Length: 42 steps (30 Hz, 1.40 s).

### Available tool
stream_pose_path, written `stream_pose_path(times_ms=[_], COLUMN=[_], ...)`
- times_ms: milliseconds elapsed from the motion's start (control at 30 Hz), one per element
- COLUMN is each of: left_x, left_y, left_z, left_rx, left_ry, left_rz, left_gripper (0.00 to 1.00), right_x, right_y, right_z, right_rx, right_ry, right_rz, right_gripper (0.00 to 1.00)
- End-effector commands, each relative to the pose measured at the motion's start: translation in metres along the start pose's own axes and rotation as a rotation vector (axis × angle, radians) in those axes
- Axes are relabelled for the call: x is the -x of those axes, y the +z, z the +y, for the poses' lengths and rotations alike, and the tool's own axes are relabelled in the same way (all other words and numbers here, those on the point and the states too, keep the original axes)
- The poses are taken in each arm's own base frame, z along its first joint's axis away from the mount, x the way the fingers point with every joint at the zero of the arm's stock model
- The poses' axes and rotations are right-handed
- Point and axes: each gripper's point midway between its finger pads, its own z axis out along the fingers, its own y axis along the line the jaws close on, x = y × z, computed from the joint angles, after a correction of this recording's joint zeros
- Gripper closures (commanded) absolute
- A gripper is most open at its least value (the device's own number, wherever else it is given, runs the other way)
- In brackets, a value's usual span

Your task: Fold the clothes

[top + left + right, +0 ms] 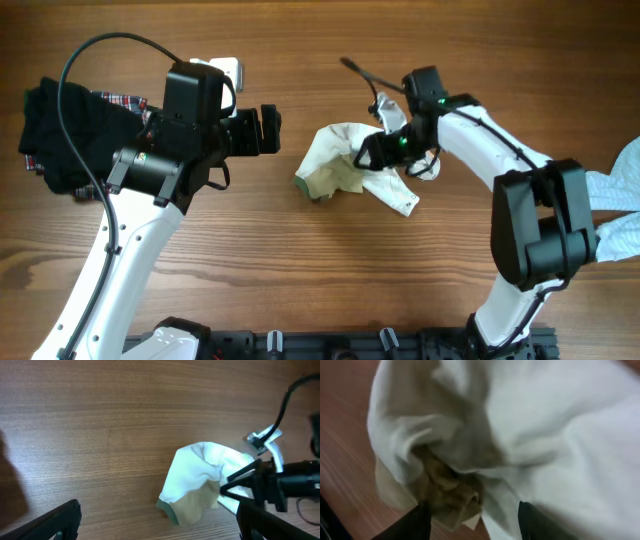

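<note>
On the table (300, 270) the crumpled T-shirt (335, 160) runs left-right; left gripper (272, 130) spread, right gripper (372, 152) on it, clamp unclear.

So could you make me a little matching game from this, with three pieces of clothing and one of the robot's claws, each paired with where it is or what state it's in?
Things:
1. white T-shirt
2. black garment
3. pale-blue garment
4. left gripper

Places or states:
A. at the right edge of the table
B. open, holding nothing
C. crumpled near the middle of the table
D. at the far left of the table

Pairs: 1-C, 2-D, 3-A, 4-B
</note>
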Motion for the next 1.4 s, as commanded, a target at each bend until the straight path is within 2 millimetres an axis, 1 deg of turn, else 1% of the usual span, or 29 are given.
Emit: stream_pose_path(times_ms=[0, 67, 133, 200, 267, 333, 400, 433, 467, 500, 567, 667, 733, 767, 800, 833, 867, 900, 933, 967, 1000, 1067, 1100, 1133, 1167, 1200, 1233, 1300, 1367], left_x=[0.010, 0.010, 0.010, 0.010, 0.010, 0.010, 0.010, 0.010, 0.010, 0.011, 0.010, 0.010, 0.010, 0.010, 0.010, 0.010, 0.010, 0.010, 0.009, 0.007, 0.005, 0.004, 0.003, 0.000, -0.004, -0.011, -0.017, -0.028, -0.035], left_y=[-0.009, -0.009, -0.009, -0.009, -0.009, -0.009, -0.009, -0.009, -0.009, -0.009, -0.009, -0.009, -0.009, -0.009, -0.009, -0.009, -0.009, -0.009, -0.009, -0.008, -0.008, -0.008, -0.006, -0.003, 0.000, 0.008, 0.017, 0.040, 0.057], left_z=[0.000, 0.000, 0.000, 0.000, 0.000, 0.000, 0.000, 0.000, 0.000, 0.000, 0.000, 0.000, 0.000, 0.000, 0.000, 0.000, 0.000, 0.000, 0.001, 0.001, 0.002, 0.002, 0.003, 0.004, 0.005, 0.008, 0.010, 0.016, 0.019], left_rx=[0.005, 0.005, 0.006, 0.006, 0.005, 0.005, 0.005, 0.006, 0.005, 0.005, 0.005, 0.005, 0.005, 0.005, 0.005, 0.005, 0.004, 0.005, 0.006, 0.008, 0.011, 0.013, 0.015, 0.019, 0.024, 0.036, 0.047, 0.068, 0.080], left_ry=[0.019, 0.019, 0.019, 0.019, 0.019, 0.019, 0.019, 0.020, 0.020, 0.020, 0.020, 0.020, 0.020, 0.020, 0.020, 0.020, 0.019, 0.019, 0.019, 0.019, 0.018, 0.018, 0.017, 0.016, 0.015, 0.012, 0.010, 0.005, 0.002], left_rz=[-0.037, -0.037, -0.037, -0.037, -0.037, -0.038, -0.038, -0.039, -0.040, -0.042, -0.041, -0.041, -0.041, -0.041, -0.041, -0.040, -0.040, -0.038, -0.033, -0.028, -0.018, -0.012, -0.006, 0.008, 0.026, 0.065, 0.100, 0.172, 0.213], left_gripper=[0.00, 0.00, 0.00, 0.00, 0.00, 0.00, 0.00, 0.00, 0.00, 0.00, 0.00, 0.00, 0.00, 0.00, 0.00, 0.00, 0.00, 0.00, 0.00, 0.00, 0.00, 0.00, 0.00, 0.00, 0.00, 0.00, 0.00, 0.01, 0.01], right_x=[-0.002, -0.002, -0.003, -0.005, -0.006, -0.006, -0.002, 0.006, 0.014, 0.025, 0.043, 0.084, 0.108, 0.119, 0.126, 0.129, 0.135, 0.138, 0.142, 0.147, 0.151, 0.153, 0.149, 0.142, 0.136, 0.118, 0.108, 0.073, 0.040], right_y=[0.015, 0.022, 0.024, 0.023, 0.019, 0.010, -0.015, -0.036, -0.051, -0.062, -0.069, -0.085, -0.088, -0.084, -0.075, -0.062, -0.043, -0.035, -0.026, -0.026, -0.032, -0.045, -0.050, -0.051, -0.051, -0.042, -0.035, -0.010, 0.002], right_z=[0.015, 0.020, 0.017, 0.017, 0.028, 0.044, 0.079, 0.108, 0.127, 0.137, 0.141, 0.155, 0.160, 0.163, 0.165, 0.168, 0.162, 0.156, 0.144, 0.134, 0.122, 0.107, 0.102, 0.100, 0.099, 0.088, 0.078, 0.043, 0.016], right_rx=[0.043, 0.036, -0.004, -0.001, 0.050, 0.118, 0.243, 0.367, 0.450, 0.485, 0.500, 0.572, 0.586, 0.593, 0.595, 0.602, 0.584, 0.569, 0.542, 0.519, 0.496, 0.512, 0.540, 0.567, 0.581, 0.551, 0.506, 0.302, 0.124], right_ry=[-0.065, -0.085, -0.074, -0.065, -0.064, -0.054, -0.054, -0.076, -0.073, -0.056, -0.006, 0.048, 0.095, 0.111, 0.133, 0.134, 0.174, 0.182, 0.186, 0.163, 0.119, 0.122, 0.130, 0.132, 0.119, 0.112, 0.124, 0.167, 0.175], right_rz=[0.011, 0.017, 0.023, 0.031, 0.029, 0.027, 0.004, -0.028, -0.059, -0.095, -0.148, -0.270, -0.344, -0.375, -0.384, -0.382, -0.386, -0.395, -0.415, -0.443, -0.478, -0.488, -0.462, -0.427, -0.398, -0.339, -0.307, -0.199, -0.091], right_gripper=[0.44, 0.46, 0.57, 0.82, 0.95, 0.96, 0.96, 0.96, 0.96, 0.96, 0.96, 0.96, 0.96, 0.96, 0.96, 0.96, 0.90, 0.84, 0.79, 0.73, 0.58, 0.57, 0.55, 0.55, 0.52, 0.50, 0.50, 0.50, 0.51])
